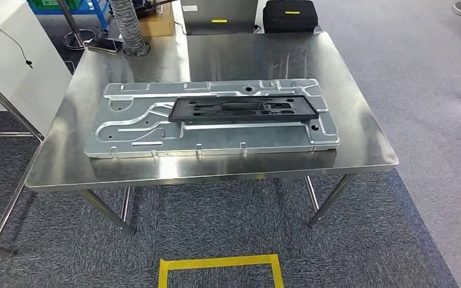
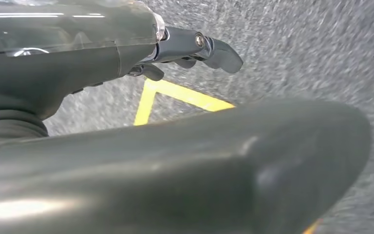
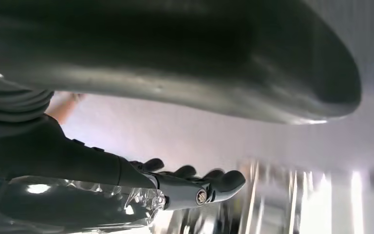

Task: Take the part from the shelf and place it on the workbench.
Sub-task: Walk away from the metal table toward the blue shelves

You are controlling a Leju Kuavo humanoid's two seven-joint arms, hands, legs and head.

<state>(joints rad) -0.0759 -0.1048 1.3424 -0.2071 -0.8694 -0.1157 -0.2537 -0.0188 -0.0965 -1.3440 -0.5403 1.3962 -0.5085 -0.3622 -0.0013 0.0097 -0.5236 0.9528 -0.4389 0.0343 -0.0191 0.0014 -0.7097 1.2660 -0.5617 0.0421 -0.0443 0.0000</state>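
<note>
Hanging low over grey carpet near yellow floor tape [image 2: 175,95], the left hand [image 2: 195,48] holds nothing, fingers loosely curled and apart. Centre, the flat black plastic part [image 1: 243,110] lies on a stamped silver metal panel [image 1: 132,129] atop the steel workbench [image 1: 360,144], seemingly delivered. The right hand [image 3: 195,187] is likewise empty, fingers slightly parted.

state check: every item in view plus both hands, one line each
black plastic part: lying flat on the metal panel, no hand on it
stamped metal panel: flat on the workbench, inside its edges
steel workbench: standing, carries the panel and the part
left hand: holds nothing, hangs over the carpet by yellow floor tape
right hand: holds nothing, fingers extended
</note>
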